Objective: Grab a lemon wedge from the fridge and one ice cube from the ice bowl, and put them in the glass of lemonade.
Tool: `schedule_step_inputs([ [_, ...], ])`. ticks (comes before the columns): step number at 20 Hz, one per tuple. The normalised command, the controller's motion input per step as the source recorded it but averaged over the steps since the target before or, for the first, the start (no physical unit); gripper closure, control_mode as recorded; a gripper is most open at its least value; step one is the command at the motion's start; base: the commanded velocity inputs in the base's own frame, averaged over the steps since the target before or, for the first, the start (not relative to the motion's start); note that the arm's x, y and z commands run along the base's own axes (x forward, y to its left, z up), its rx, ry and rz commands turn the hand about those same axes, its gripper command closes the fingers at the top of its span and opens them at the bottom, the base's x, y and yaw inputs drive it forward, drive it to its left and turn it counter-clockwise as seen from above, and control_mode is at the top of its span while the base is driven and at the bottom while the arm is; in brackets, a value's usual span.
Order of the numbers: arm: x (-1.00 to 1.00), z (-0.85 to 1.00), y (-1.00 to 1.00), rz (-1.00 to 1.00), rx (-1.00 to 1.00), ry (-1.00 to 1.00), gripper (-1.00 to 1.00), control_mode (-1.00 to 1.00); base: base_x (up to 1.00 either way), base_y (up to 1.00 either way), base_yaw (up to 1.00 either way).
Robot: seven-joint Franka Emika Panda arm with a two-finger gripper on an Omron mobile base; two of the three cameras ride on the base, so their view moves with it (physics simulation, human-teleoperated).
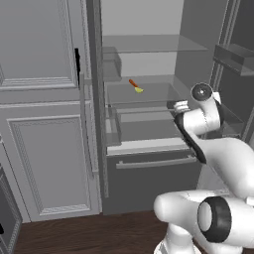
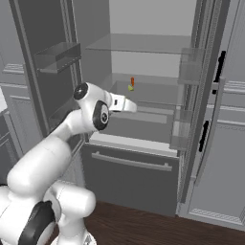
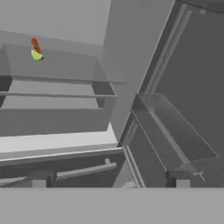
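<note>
The jaws stand spread wide and hold nothing. The gripper point(image 2: 133, 106) is at the front of the open fridge point(image 2: 143, 28), level with the lower shelf; in the hand view two small dark fingertips rise at the bottom edge, with nothing between them. The hand points into the compartment from the right-hand side, close to the right inner wall.

The lemon wedge point(image 1: 139, 90) lies on the clear middle shelf point(image 1: 144, 96), towards the back, well apart from the gripper and higher than it. A thin orange-red stick point(image 1: 132, 83) sits just behind the wedge, touching or nearly touching it; which of the two cannot be told.

Both fridge doors are open. The right door carries a clear bin point(image 3: 175, 127), seen close in the hand view. Below the shelves, a drawer front with a long pale bar handle point(image 2: 131, 162) is closed. Light grey panelled cabinets point(image 1: 39, 124) stand to the left of the fridge, above a dark wood floor point(image 1: 89, 233).
</note>
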Motion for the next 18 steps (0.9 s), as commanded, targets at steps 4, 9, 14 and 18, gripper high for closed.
schedule_step_inputs([
  [4, -1.00, 0.49, 0.46, 0.16, 0.26, -0.32, -1.00, -1.00, 0.00, 0.00, 0.00],
  [9, -0.90, 0.37, 0.51, 0.24, 0.19, -0.10, -1.00, -1.00, 0.00, 0.00, 0.00],
  [14, -0.45, 0.00, 0.62, 0.34, 0.02, 0.01, -1.00, -1.00, 0.00, 0.00, 0.00],
  [18, -0.31, 0.02, 0.37, 0.00, 0.00, 0.29, -1.00, -1.00, 0.00, 0.00, 0.00],
])
